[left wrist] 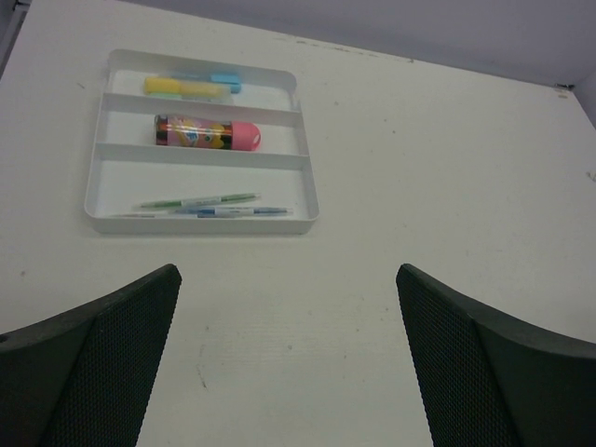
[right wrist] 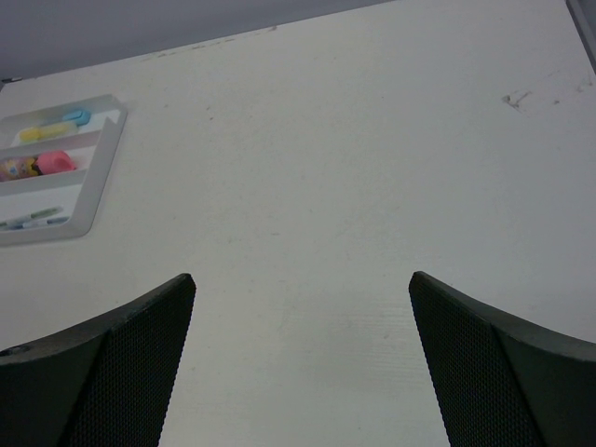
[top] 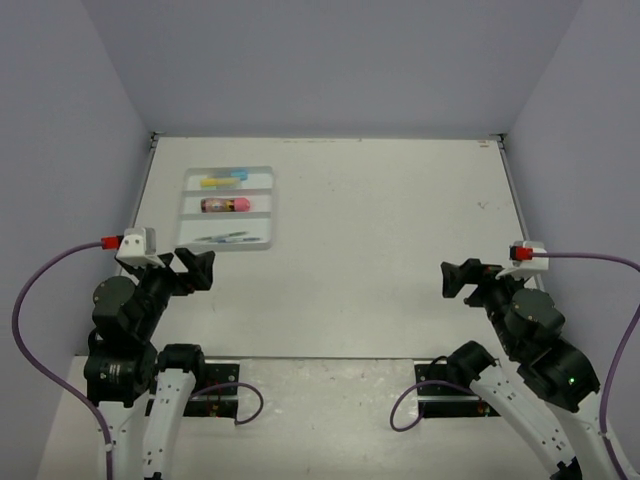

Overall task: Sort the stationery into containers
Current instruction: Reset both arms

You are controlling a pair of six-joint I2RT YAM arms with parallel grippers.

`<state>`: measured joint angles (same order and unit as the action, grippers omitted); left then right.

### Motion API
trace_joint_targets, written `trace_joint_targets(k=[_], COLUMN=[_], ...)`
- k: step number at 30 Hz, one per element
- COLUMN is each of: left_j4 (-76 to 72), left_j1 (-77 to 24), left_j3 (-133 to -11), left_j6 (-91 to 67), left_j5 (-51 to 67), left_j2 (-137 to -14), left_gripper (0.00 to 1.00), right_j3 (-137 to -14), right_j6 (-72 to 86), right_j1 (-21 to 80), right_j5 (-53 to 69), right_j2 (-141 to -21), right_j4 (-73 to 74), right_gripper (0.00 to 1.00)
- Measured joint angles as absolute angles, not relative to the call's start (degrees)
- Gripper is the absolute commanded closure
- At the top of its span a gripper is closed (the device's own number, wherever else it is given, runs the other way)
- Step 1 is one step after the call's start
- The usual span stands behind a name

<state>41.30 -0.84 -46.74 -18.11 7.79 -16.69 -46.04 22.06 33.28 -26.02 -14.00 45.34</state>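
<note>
White worktop (top: 380, 220) fills the top view, with the translucent tray (top: 271, 210) at upper left. Its far compartment holds a yellow marker (top: 214, 182) and a light blue marker (top: 240, 174). The middle compartment holds a stubby pink-and-brown marker (top: 226, 205), and the near one holds slim pens (top: 225, 238). The left end effector (top: 195, 268) sits just below the tray and the right end effector (top: 458, 277) at centre right. Both are spread wide and hold nothing.

In the left wrist view the tray lies upper left, with a green pen (left wrist: 200, 199) just beside a blue pen (left wrist: 233, 211) in its nearest compartment. The jaws stand far apart at the lower corners.

In the right wrist view the left edge cuts off the tray, and the jaws gape at the bottom corners.
</note>
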Motion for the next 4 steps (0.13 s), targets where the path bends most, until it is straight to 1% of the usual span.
trace_joint_targets(k=[4], left_j4=[41.2], left_j1=[-0.8], left_j3=[-46.1], left_j6=[-18.5], left_j5=[8.4], left_j2=[-16.8], left_gripper=[0.0], right_j3=[-45.9], right_j6=[22.1], right_j1=[33.3], right_j5=[-26.0], right_j2=[-13.7], right_j4=[45.3], right_gripper=[0.01])
